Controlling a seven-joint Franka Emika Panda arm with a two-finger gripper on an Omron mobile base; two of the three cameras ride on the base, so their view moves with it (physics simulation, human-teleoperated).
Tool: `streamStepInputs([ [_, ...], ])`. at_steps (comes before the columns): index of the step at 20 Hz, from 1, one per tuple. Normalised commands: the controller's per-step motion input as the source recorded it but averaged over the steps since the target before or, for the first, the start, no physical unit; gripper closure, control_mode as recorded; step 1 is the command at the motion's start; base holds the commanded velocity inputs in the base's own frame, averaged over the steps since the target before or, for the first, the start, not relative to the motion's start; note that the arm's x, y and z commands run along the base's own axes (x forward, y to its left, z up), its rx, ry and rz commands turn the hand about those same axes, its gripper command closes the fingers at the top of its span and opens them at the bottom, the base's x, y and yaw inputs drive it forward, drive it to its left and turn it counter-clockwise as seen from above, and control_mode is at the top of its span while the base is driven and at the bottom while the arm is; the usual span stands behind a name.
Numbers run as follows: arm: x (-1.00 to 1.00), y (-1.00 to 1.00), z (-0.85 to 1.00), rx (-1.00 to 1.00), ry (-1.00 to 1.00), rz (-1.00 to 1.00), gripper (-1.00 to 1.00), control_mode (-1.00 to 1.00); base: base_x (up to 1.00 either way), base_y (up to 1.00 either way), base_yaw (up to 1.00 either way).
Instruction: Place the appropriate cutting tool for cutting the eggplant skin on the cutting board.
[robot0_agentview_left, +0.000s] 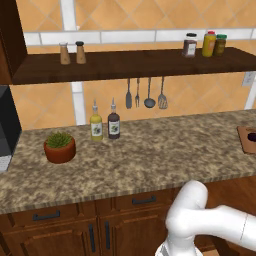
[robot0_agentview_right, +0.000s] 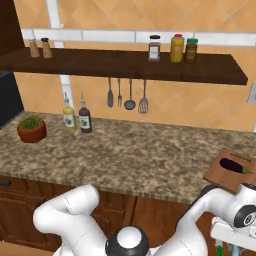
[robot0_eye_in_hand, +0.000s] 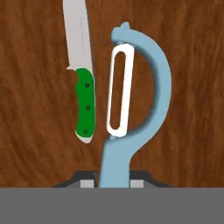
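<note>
A rendered kitchen with orange tile walls, a dark wooden shelf of jars, and a long speckled granite surface (robot0_agentview_right: 125, 160). The cutting board (robot0_agentview_right: 227, 175) lies near the surface's right end at its front edge, carrying a dark purple eggplant (robot0_agentview_right: 235, 165). In the hand view, over dark brown wood, a light blue peeler (robot0_eye_in_hand: 131, 109) with a white blade lies just beside a green-handled knife (robot0_eye_in_hand: 81, 87). The claw (robot0_eye_in_hand: 113, 183) is clenched on the peeler's handle. Judging by this, the right tool is grasped; lifting it and setting it on the board remain.
</note>
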Motion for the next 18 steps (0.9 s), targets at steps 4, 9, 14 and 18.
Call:
streamStepInputs([
  [4,-0.48,0.42,0.84,0.00,0.10,-0.10,1.00,-1.00,0.00,0.00,0.00],
  [9,-0.50,0.33,0.85,0.00,0.17,-0.10,1.00,-1.00,0.00,0.00,0.00],
  [14,-0.24,0.17,0.96,0.00,0.03,-0.09,1.00,-1.00,0.00,0.00,0.00],
  [18,0.08,0.00,1.00,-0.02,0.00,-0.05,1.00,-1.00,0.00,0.00,0.00],
])
